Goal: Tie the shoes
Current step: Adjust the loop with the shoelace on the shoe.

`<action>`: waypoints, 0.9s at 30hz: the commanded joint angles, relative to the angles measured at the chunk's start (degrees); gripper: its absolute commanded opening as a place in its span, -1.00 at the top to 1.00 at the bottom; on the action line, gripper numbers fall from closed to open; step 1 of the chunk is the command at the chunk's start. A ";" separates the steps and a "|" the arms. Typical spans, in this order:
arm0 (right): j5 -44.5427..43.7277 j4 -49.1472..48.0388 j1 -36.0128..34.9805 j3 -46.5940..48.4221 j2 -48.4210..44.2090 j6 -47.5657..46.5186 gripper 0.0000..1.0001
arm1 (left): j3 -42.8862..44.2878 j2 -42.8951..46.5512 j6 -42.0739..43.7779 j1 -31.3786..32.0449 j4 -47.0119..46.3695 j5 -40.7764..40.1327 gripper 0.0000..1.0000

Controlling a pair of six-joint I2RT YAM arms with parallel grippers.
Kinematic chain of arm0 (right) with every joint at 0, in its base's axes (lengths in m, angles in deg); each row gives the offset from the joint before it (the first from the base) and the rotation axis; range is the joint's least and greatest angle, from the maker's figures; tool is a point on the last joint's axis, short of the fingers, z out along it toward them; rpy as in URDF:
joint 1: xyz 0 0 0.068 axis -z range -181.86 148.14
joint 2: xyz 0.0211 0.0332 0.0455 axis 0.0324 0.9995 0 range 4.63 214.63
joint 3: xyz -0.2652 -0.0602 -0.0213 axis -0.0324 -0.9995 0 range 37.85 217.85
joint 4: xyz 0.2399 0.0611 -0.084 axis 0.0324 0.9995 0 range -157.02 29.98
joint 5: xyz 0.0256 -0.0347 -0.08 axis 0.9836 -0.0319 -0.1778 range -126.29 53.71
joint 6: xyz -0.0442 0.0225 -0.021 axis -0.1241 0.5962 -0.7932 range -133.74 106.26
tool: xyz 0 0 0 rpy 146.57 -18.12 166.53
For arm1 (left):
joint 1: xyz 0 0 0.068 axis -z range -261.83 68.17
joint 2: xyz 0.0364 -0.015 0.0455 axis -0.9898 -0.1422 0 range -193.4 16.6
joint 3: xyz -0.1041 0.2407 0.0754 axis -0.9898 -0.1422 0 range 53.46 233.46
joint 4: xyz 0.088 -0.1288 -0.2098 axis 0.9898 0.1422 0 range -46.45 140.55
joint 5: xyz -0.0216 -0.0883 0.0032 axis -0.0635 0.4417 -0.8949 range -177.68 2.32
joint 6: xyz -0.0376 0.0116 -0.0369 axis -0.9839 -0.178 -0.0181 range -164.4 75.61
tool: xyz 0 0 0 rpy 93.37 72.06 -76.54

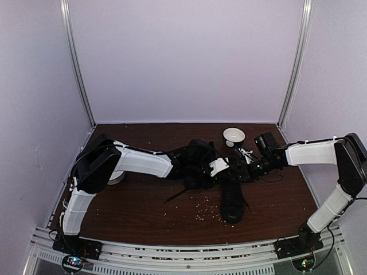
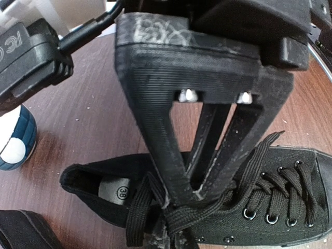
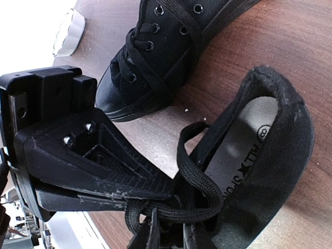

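Though far shoe [image 2: 282, 220] mostly hidden from above, left pincer [image 2: 181, 199] pinches lace [image 2: 136, 212]; right pincer [image 3: 153, 205] slightly open at the laces.

near shoe [image 3: 290, 129] front cut off at bottom edge; right gripper [image 3: 163, 203] tips buried in laces [image 3: 182, 155]

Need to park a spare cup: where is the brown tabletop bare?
Bare: near-left, between the white left arm and the near black canvas sneaker; near-right past it. Crowded: centre, left gripper pinching black laces and right gripper slightly open at them.
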 commanded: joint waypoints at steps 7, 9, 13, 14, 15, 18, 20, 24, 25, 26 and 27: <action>-1.72 -2.56 -1.31 0.55 1.61 2.36 0.63 | 1.49 -1.49 -0.09 0.49 -1.56 2.09 1.00; -1.57 -2.65 -1.63 0.76 2.15 2.45 0.63 | 1.57 -1.49 -0.01 0.58 -1.75 2.10 1.00; -1.69 -3.24 -2.15 0.80 3.01 2.75 0.64 | 1.71 -1.52 -0.09 0.58 -1.98 2.00 1.00; -1.83 -3.34 -2.19 0.84 3.24 2.90 0.65 | 1.75 -1.51 -0.09 0.58 -1.99 2.01 1.00; -1.79 -3.35 -2.24 0.81 3.36 3.01 0.66 | 1.77 -1.50 -0.09 0.58 -1.96 1.96 1.00; -1.60 -3.46 -2.54 0.92 3.61 3.17 0.70 | 1.84 -1.50 -0.09 0.59 -1.94 2.01 1.00; -1.48 -3.43 -2.79 1.03 3.62 3.25 0.80 | 1.84 -1.49 -0.09 0.58 -2.08 2.01 1.00; -0.98 -3.12 -2.60 0.84 2.75 3.24 1.00 | 1.64 -1.17 0.03 0.58 -2.03 1.60 1.00; -0.97 -3.01 -2.45 0.79 2.16 3.29 1.00 | 1.52 -0.98 0.26 0.58 -2.00 1.39 1.00; -1.08 -2.82 -2.20 0.76 1.39 3.27 1.00 | 1.37 -0.97 0.45 0.58 -1.84 1.06 1.00; -1.26 -2.55 -1.86 0.65 0.67 3.21 1.00 | 1.28 -0.86 0.63 0.58 -1.69 0.64 1.00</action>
